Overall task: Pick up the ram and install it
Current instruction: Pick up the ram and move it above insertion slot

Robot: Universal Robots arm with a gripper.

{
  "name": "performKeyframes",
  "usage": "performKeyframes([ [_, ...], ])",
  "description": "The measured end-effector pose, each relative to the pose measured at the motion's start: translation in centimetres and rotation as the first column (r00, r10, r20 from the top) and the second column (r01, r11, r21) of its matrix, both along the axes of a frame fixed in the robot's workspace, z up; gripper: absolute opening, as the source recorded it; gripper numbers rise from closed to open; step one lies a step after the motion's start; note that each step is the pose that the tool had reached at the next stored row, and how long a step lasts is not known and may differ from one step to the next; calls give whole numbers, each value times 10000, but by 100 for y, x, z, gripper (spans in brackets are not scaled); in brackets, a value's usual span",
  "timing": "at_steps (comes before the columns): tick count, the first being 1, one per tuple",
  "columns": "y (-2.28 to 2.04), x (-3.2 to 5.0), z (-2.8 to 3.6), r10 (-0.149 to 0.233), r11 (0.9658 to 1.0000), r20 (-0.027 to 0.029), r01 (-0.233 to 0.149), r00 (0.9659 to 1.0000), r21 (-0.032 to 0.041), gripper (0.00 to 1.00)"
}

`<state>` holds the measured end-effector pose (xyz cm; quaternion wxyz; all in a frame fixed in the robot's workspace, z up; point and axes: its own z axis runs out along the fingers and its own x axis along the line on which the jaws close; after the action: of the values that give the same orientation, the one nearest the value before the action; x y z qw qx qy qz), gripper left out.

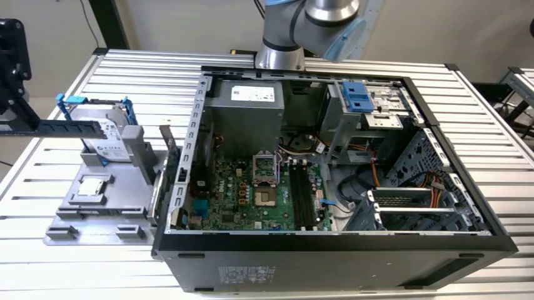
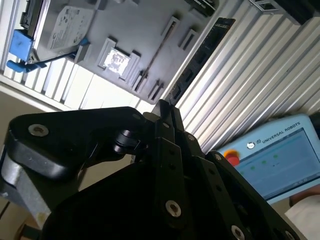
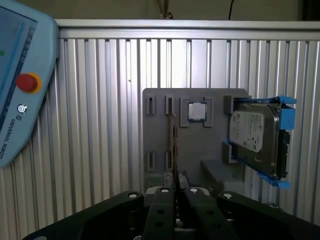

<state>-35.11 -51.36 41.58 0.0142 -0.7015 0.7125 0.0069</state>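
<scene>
Claw (image 3: 176, 192) status: closed on the ram (image 3: 173, 145), with both fingers (image 3: 161, 210) pressed flat against the stick's faces. In the first wrist view the ram appears edge-on, a thin strip projecting out from between the fingertips and lying in line with the slots of the grey fixture (image 3: 200, 145) beyond it. In the exterior view the claw (image 1: 25, 119) hangs at the view's far left, above the tabletop (image 1: 467, 106) and outside the case (image 1: 334, 250). The ram (image 1: 71, 129) is held roughly level and clear of every surface, its free end pointing toward the exterior view's right and ending just beside the drive (image 1: 112, 147). The drive, fitted with blue rails, stands in the fixture (image 1: 125, 206). A square chip (image 1: 92, 186) sits in a recess of the same fixture. The case lies open on the tabletop, well apart from the ram, with the motherboard (image 1: 242, 194) exposed. The long black slots (image 1: 302, 194) on the motherboard carry no stick. A pendant (image 3: 15, 75) with a red button lies on the tabletop near the fixture.
</scene>
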Motion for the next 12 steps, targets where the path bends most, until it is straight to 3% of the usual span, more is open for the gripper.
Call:
performKeyframes([
  [6, 0, 161, 0, 0, 10000, -8, 0, 10000, 0, 0],
  [12, 0, 186, 0, 0, 10000, -8, 0, 10000, 0, 0],
])
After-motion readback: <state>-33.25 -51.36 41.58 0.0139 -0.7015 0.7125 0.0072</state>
